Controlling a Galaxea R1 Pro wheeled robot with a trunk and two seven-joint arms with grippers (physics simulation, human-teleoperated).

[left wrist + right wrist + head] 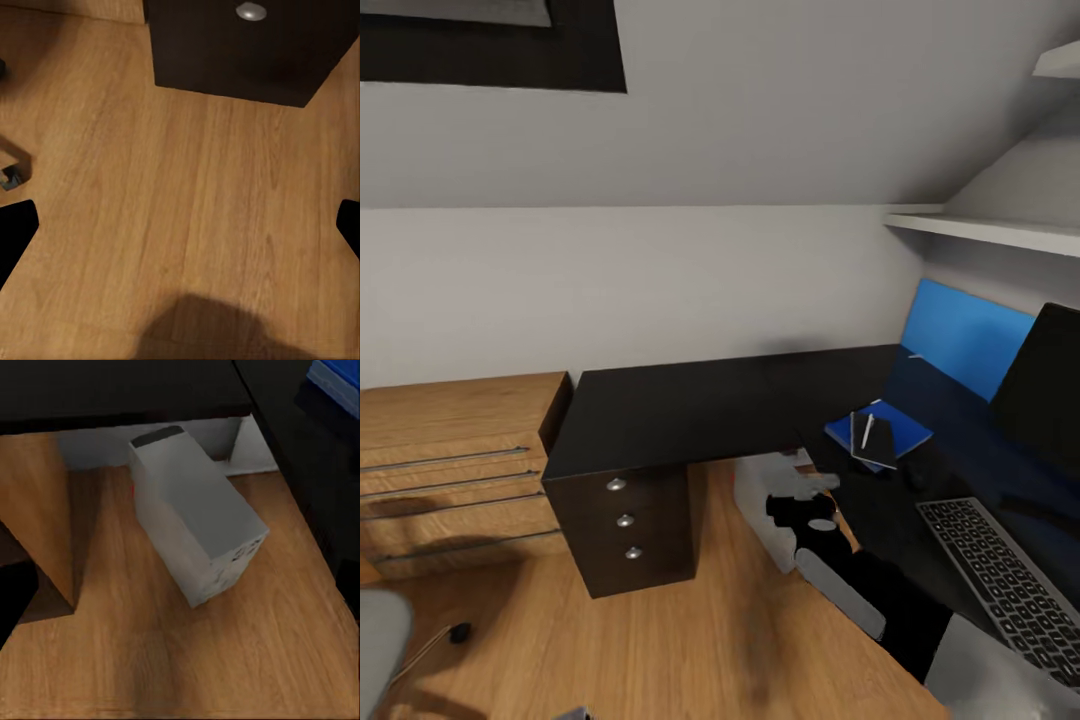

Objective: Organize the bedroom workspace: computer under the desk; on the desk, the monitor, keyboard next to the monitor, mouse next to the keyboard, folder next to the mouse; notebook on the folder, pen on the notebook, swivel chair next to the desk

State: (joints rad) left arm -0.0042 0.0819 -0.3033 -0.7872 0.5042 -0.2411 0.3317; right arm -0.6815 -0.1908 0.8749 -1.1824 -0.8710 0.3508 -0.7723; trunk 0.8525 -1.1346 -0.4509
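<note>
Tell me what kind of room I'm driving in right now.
Likely an attic home-office corner: a sloped grey ceiling over an L-shaped black desk carrying a keyboard and blue folder, with a grey computer on the wood floor.

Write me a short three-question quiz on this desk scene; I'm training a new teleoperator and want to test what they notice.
1. True or false: the pen lies on the notebook.
2. What sits directly under the notebook: A) keyboard B) folder C) bare desk?
3. Where does the computer stand?

Key: 1 true. 2 B. 3 On the wood floor, partly under the desk's edge.
</note>
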